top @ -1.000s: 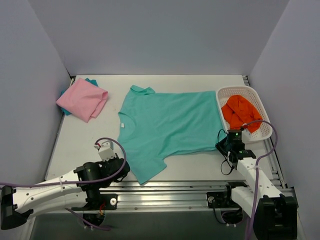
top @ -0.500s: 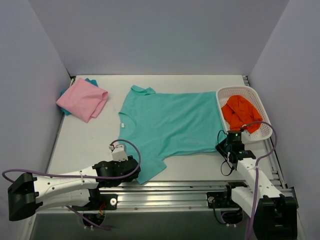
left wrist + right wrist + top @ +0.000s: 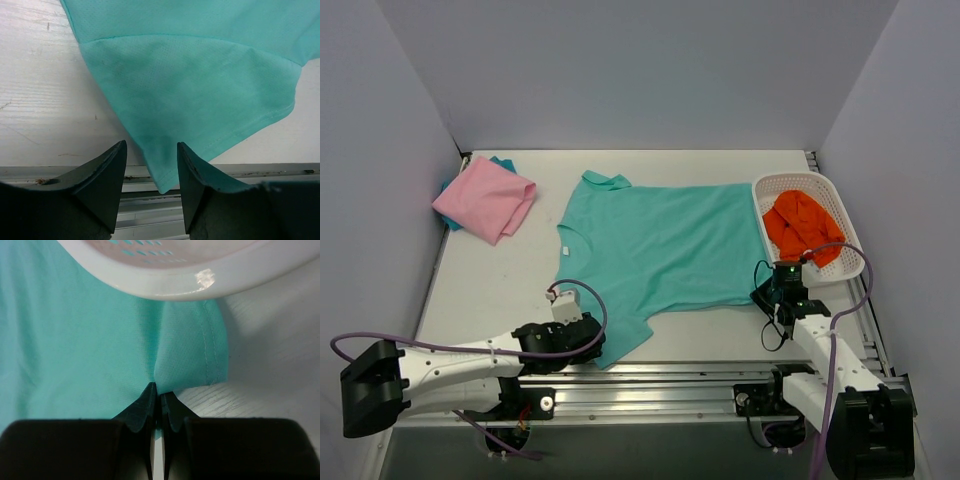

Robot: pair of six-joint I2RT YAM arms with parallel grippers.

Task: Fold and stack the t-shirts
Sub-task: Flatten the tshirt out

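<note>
White tabletop [image 3: 490, 290]: mint-teal t-shirt [image 3: 660, 245] lies flat in the middle, pink t-shirt [image 3: 485, 200] folded at the far-left corner. Left gripper [image 3: 151, 145] gapes around the sleeve tip at the near edge; right gripper [image 3: 158, 390] pinches the teal hem.

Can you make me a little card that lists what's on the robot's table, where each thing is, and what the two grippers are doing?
Big shirt: mint-teal cloth t-shirt, spread flat mid-table
Small shirt: pink cloth t-shirt, folded, far left corner
Basket: white plastic lattice basket, far right, orange cloth inside
Left gripper: open, teal sleeve corner between its fingers
Right gripper: shut, seemingly pinching the teal shirt's hem beside the basket
</note>
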